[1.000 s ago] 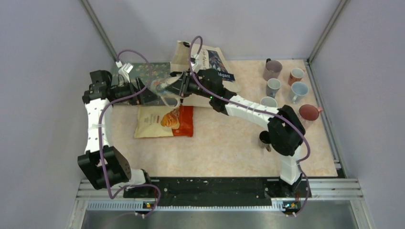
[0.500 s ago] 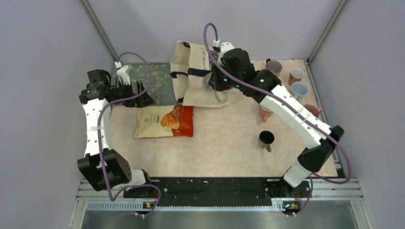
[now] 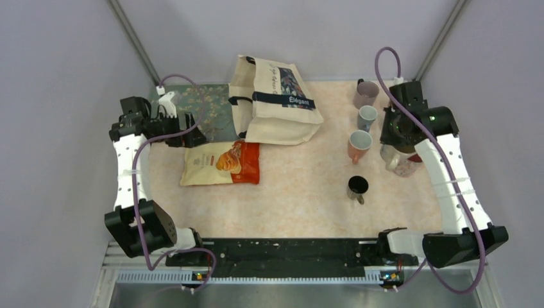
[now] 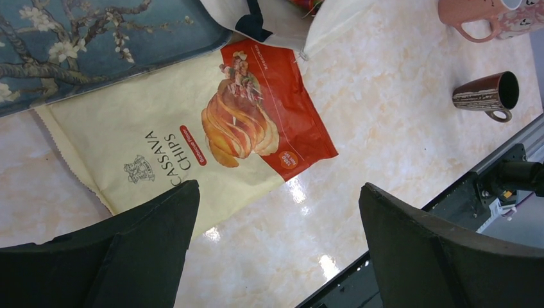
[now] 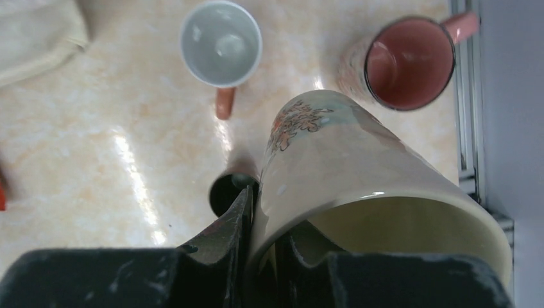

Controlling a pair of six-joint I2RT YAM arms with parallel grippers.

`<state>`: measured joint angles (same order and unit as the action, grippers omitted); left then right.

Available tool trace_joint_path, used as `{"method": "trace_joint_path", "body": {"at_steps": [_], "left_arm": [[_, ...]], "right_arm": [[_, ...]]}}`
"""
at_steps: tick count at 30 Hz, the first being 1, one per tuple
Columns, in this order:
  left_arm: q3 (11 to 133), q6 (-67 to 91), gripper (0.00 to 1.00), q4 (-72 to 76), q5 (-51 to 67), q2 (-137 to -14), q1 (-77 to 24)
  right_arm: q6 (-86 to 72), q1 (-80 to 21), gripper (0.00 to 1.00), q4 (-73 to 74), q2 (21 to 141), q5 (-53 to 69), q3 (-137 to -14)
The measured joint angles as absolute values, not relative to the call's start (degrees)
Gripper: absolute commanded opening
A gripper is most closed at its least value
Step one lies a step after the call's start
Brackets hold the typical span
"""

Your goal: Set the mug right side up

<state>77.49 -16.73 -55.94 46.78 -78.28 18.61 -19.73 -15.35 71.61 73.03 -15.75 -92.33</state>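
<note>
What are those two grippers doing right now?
Left gripper: open, holding nothing.
Right gripper: closed on the rim of the cream floral ceramic mug.

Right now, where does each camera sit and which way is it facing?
Top external: above and behind the bases, looking down on the table; the left arm and right arm show.
Left wrist: on its arm, facing down at the chips bag; open left hand at bottom.
Right wrist: on its arm, facing down; the right hand pinches the cream mug.
Shared: top and left wrist both show the dark mug.
</note>
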Motion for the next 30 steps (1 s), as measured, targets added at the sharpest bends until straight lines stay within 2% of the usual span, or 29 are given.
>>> {"method": "trace_joint_path", "body": {"at_steps": [12, 19, 25, 28, 30], "left_arm": [[74.76, -18.61, 0.99, -55.96, 45.98, -76.09, 18.61], [74.74, -19.62, 0.99, -56.01, 46.00, -75.83, 18.61], [74.67, -19.88, 0.99, -56.03, 46.00, -75.83, 18.61], [74.65, -20.05, 0.99, -56.14, 45.98, -75.83, 18.61], [74.63, -20.23, 0.99, -56.18, 45.93, -75.85, 18.61]], "right_arm": [[-19.86, -1.10, 0.00, 74.19, 70.11, -7.75, -74.46], [-18.94, 5.52, 0.00, 68.60, 69.49, -4.34, -61.28], [-19.00, 8.03, 0.00, 62.00, 71.09, -3.44, -56.38], [-19.20, 8.64, 0.05, 59.37, 72.20, -2.55, -55.40], [-19.20, 8.78, 0.13, 58.94, 72.29, -2.24, -55.40]]}}
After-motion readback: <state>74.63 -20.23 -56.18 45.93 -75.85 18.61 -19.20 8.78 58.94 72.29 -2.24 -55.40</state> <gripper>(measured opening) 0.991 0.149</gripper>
